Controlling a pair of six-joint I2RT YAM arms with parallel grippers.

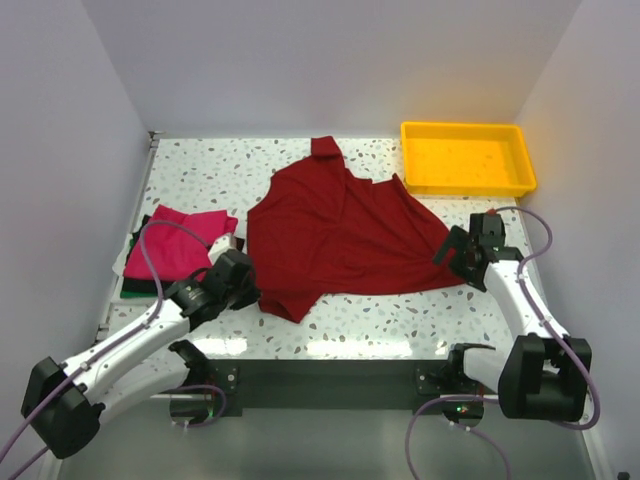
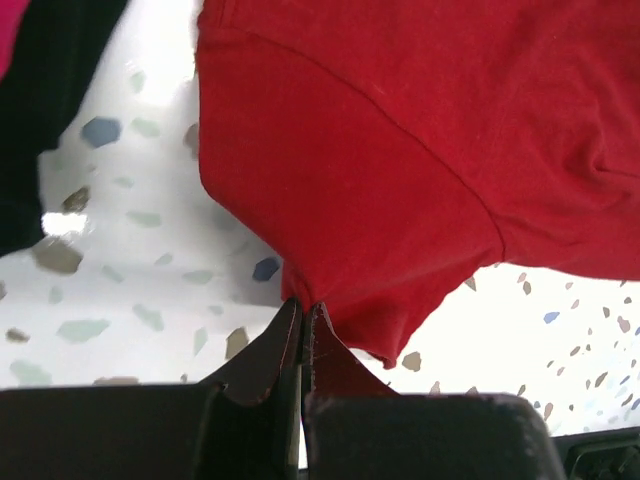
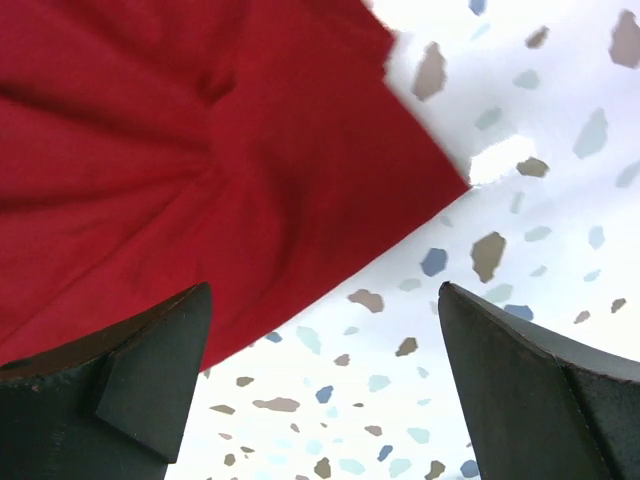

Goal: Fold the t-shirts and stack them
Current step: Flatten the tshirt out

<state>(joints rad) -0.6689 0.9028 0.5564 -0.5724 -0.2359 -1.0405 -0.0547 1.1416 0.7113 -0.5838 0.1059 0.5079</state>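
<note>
- speckled white terrazzo tabletop [image 1: 200, 170], closed in by plain pale walls [image 1: 300, 60] on three sides.
- dark crimson red cloth t-shirt [image 1: 340, 230] lies spread and rumpled across the middle of the tabletop, with its collar toward the left edge and creases fanning from its right corner.
- left end effector [image 1: 245, 287] sits at the near-left corner of that t-shirt. in the left wrist view its fingers [image 2: 265, 365] are clenched together on a pinch of the red cloth, just below a curved sleeve seam.
- right end effector [image 1: 455, 250] is at the shirt's right corner, released, its two dark fingers [image 3: 150, 370] standing wide apart. in the right wrist view the pointed red corner lies on the tabletop ahead of them, and its edge runs under the left-hand finger. i cannot tell whether finger and cloth touch.
- bright magenta-pink folded t-shirt [image 1: 180, 240] rests at the left edge of the tabletop on top of dark, near-black folded cloth [image 1: 135, 288], near the left end effector.
- shallow yellow plastic rectangular tray [image 1: 465, 160] stands at the far-right corner, close to the crimson shirt but apart from it.
</note>
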